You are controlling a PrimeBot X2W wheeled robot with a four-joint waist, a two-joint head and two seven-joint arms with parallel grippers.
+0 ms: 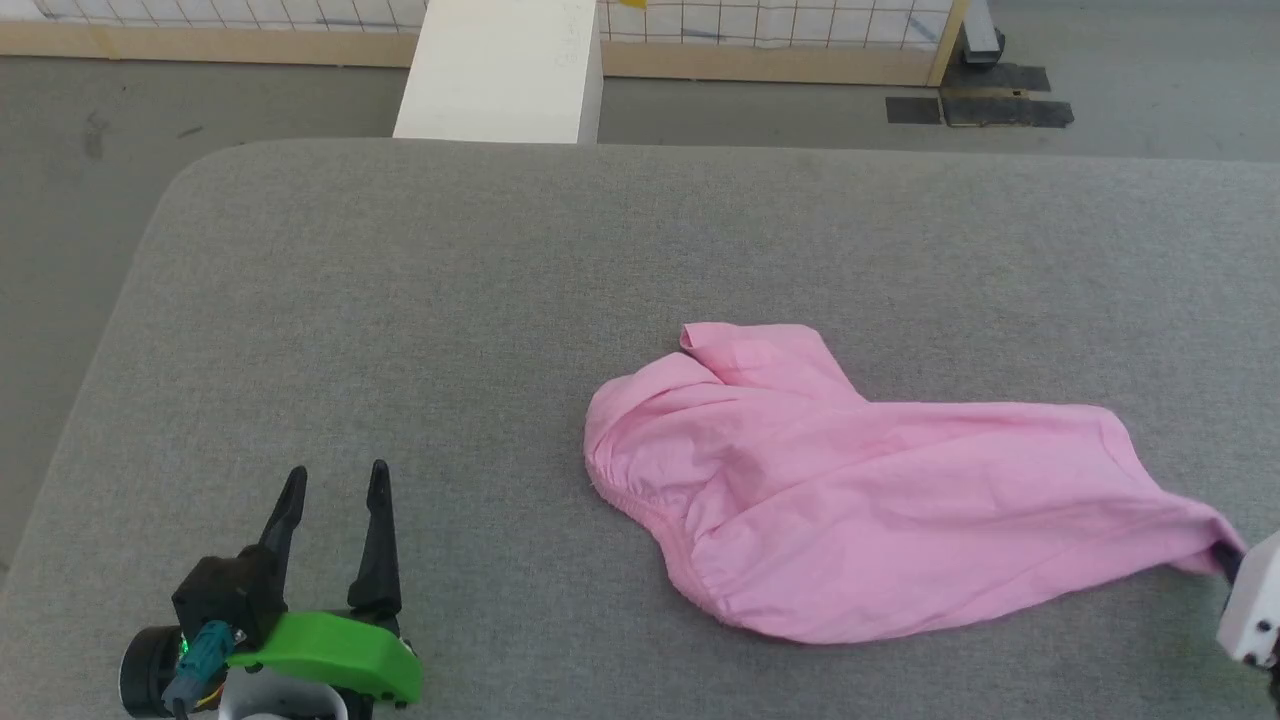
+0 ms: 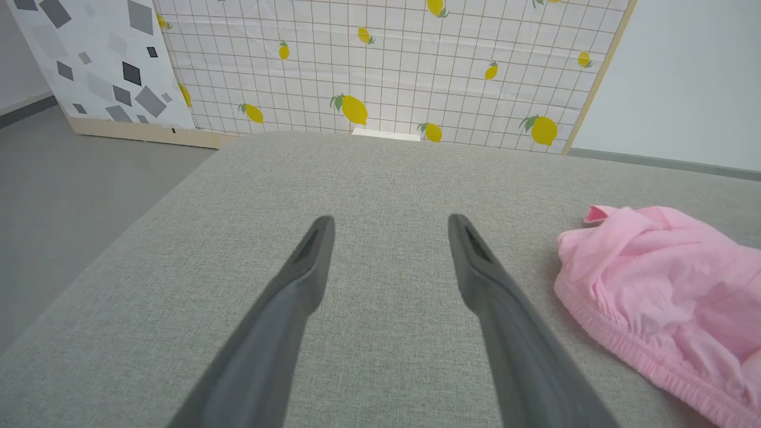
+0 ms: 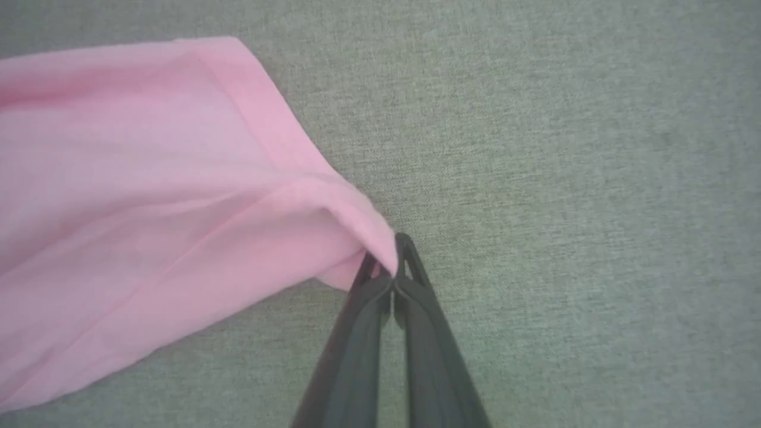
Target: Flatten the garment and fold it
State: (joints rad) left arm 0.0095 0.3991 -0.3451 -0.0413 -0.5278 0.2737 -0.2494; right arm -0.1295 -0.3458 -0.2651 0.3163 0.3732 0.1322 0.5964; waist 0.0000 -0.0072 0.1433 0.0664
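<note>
The light pink garment (image 1: 850,480) lies crumpled on the grey padded table (image 1: 500,300), right of centre, its gathered band (image 2: 630,351) facing left. My right gripper (image 3: 389,261) is shut on the garment's (image 3: 148,196) right corner, pinching the hemmed edge between its fingertips; in the head view that corner (image 1: 1205,545) is drawn out to a point at the gripper's white body (image 1: 1250,600) by the right edge. My left gripper (image 1: 335,495) hovers open over bare table at the lower left, well clear of the fabric. Its fingers (image 2: 297,285) hold nothing.
The table's rounded left corner and edge (image 1: 110,330) drop to a grey floor. A white block (image 1: 505,70) stands beyond the far edge. A lemon-print screen (image 2: 386,65) closes off the back.
</note>
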